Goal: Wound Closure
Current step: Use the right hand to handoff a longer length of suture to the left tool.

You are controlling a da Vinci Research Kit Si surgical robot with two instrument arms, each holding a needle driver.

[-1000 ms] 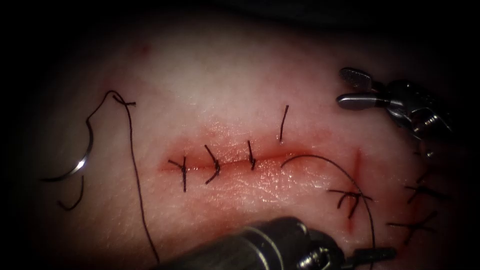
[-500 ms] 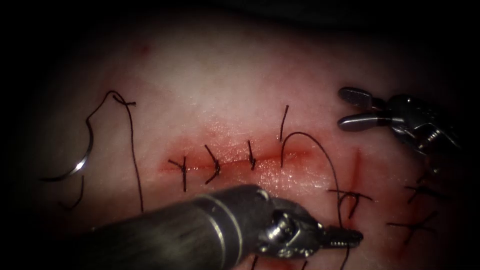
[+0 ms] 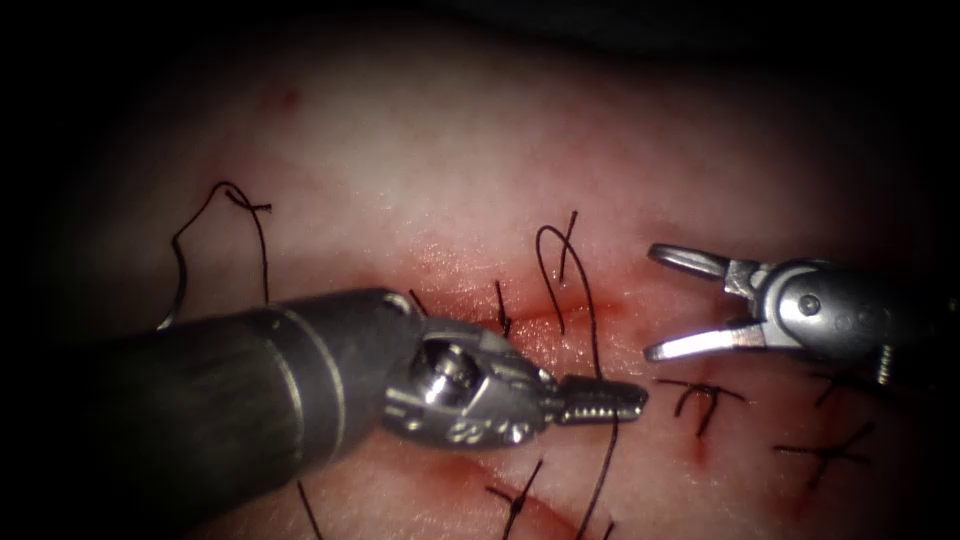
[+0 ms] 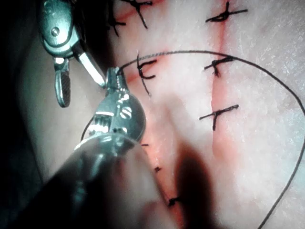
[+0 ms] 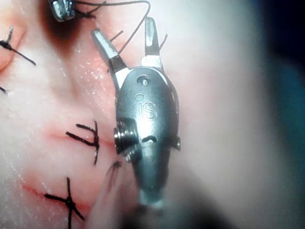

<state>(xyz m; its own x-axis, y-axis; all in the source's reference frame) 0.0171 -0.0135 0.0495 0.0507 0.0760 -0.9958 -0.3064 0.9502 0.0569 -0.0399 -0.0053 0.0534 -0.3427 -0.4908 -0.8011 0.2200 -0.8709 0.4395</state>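
The left tool is clamping the thread just below the cut. The right tool is hovering wide open, holding nothing. The needle is lying on the tissue, left of the cut.

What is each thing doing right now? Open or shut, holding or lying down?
left tool: jaws shut on the thread.
right tool: jaws open, holding nothing.
thread: looped over the cut, held by the left tool.
cut: partly closed with stitches.
needle: lying on the tissue, left of the cut.
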